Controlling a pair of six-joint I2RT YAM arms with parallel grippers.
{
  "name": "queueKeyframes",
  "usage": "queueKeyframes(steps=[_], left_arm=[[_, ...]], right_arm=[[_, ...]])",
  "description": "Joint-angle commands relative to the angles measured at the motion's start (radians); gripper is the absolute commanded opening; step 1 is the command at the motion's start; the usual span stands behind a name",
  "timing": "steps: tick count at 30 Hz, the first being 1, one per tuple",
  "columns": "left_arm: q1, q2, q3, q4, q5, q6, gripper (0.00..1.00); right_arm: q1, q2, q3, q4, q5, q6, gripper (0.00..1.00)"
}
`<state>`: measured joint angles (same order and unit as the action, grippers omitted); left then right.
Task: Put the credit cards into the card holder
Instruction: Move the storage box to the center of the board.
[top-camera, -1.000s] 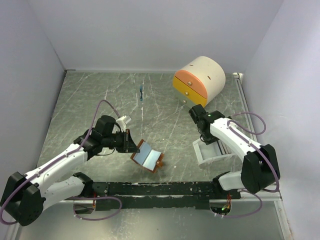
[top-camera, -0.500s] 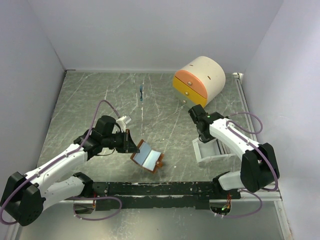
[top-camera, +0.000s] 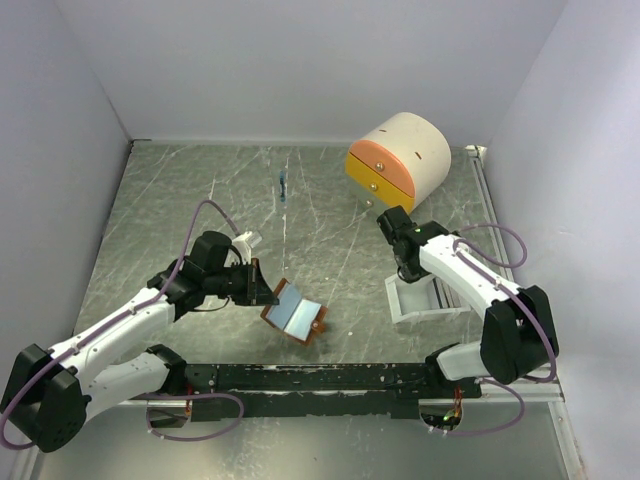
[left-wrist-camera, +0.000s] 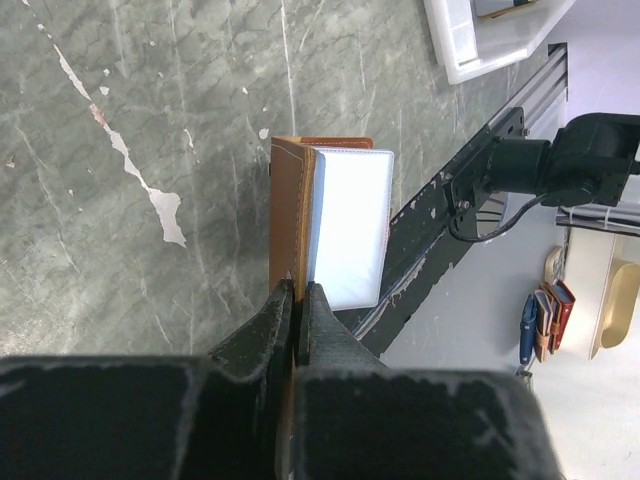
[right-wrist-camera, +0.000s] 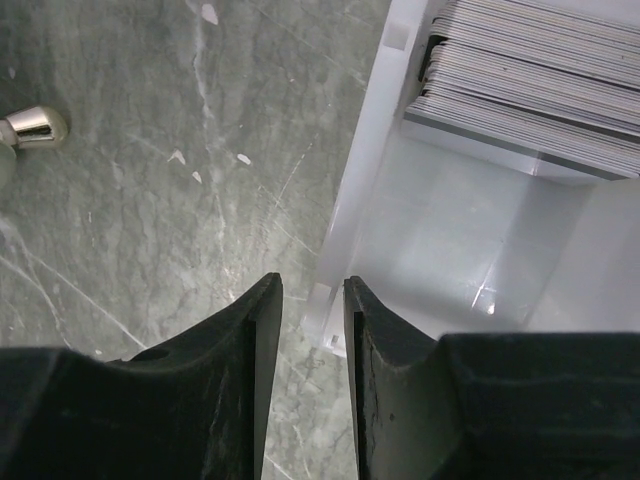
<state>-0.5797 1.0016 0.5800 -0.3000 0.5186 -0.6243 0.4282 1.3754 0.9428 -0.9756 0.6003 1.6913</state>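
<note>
The card holder (top-camera: 296, 312), a brown wallet, is held open above the table with its pale blue-grey inside up. My left gripper (top-camera: 266, 293) is shut on its left brown flap. The left wrist view shows the flap (left-wrist-camera: 291, 215) pinched between the fingertips of that gripper (left-wrist-camera: 298, 290), with the pale pocket (left-wrist-camera: 348, 225) beside it. The credit cards (right-wrist-camera: 540, 80), a grey stack, lie in the white tray (right-wrist-camera: 365, 180). My right gripper (right-wrist-camera: 312, 285) is open and empty above the tray's left wall, near a corner. In the top view the right gripper (top-camera: 408, 266) hangs over the tray (top-camera: 432, 303).
A cream-and-orange drawer box (top-camera: 400, 160) stands at the back right, just behind my right arm. A shiny metal knob (right-wrist-camera: 30, 125) shows at the left of the right wrist view. A small blue object (top-camera: 283, 186) lies at the back middle. A black rail (top-camera: 330, 378) runs along the near edge.
My right gripper has shifted slightly over the tray. My left gripper and the wallet have not moved.
</note>
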Motion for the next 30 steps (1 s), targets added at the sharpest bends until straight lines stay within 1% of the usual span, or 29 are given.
queueKeyframes(steps=[1,6,7,9,11,17,22,29,30], left_arm=[[-0.012,-0.021,0.009,0.003,-0.013,0.001,0.07],[-0.016,-0.018,0.012,0.0,-0.014,0.003,0.07],[-0.016,-0.017,0.013,0.0,-0.015,0.004,0.07],[-0.016,-0.013,0.016,-0.004,-0.017,0.005,0.07],[-0.016,-0.014,0.017,-0.005,-0.017,0.006,0.07],[-0.016,-0.015,0.014,-0.003,-0.027,0.003,0.07],[-0.016,-0.012,0.014,-0.004,-0.029,0.003,0.07],[-0.016,-0.007,0.016,-0.007,-0.035,0.004,0.07],[-0.015,-0.007,0.017,-0.009,-0.037,0.003,0.07]], right_arm=[[-0.005,0.021,0.011,-0.045,0.016,0.054,0.32],[-0.005,0.026,0.008,-0.014,-0.003,0.045,0.3],[-0.005,0.029,0.011,-0.015,-0.005,0.045,0.29],[-0.005,0.028,0.017,-0.001,-0.011,0.032,0.22],[-0.004,0.025,0.017,0.023,-0.028,0.01,0.18],[0.001,0.031,0.013,0.104,-0.099,-0.032,0.17],[0.02,0.066,0.023,0.144,-0.141,-0.035,0.16],[0.045,0.102,0.052,0.181,-0.163,-0.02,0.16],[0.046,0.109,0.081,0.18,-0.162,-0.018,0.16]])
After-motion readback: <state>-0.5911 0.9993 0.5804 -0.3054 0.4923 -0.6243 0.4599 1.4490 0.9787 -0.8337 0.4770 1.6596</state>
